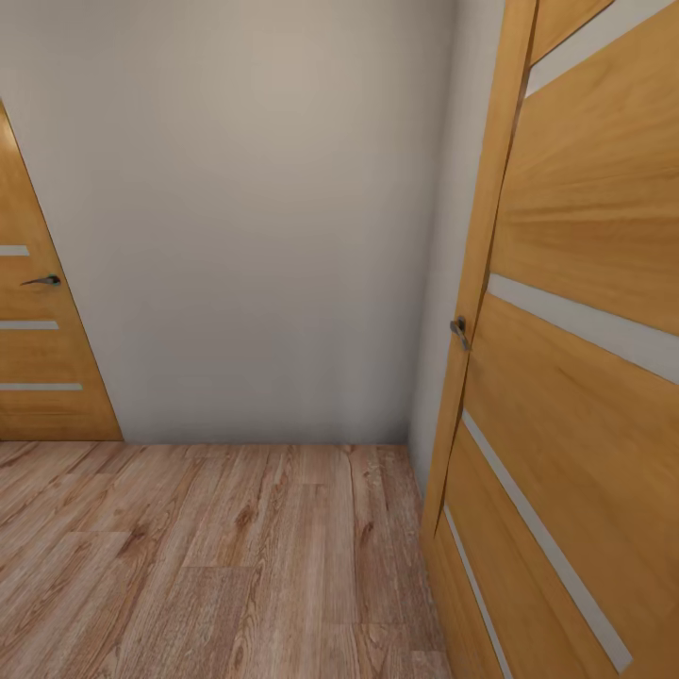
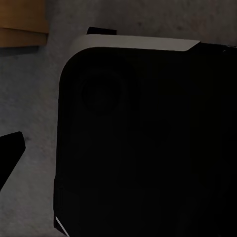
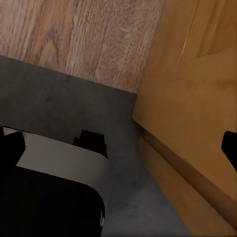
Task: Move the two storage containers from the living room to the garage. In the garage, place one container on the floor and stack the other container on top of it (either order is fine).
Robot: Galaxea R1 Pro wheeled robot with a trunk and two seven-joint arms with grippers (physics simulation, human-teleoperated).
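Note:
The two storage containers are out of view. My right gripper (image 3: 123, 148) is open: its two black fingertips (image 3: 11, 148) sit at opposite edges of the right wrist view with nothing between them, above dark grey concrete floor (image 3: 59, 103) beside an oak door (image 3: 197, 98). My left gripper (image 2: 118, 158) hangs over my own black base (image 2: 148, 148). One of its fingertips (image 2: 10, 158) shows far out at the frame edge, spread wide, and holds nothing.
In the head view, light wood-plank floor (image 1: 189, 566) runs to a white wall (image 1: 264, 236). An open oak door (image 1: 585, 377) with frosted strips and a handle (image 1: 459, 332) stands close on the right. Another oak door (image 1: 38, 358) is at the left.

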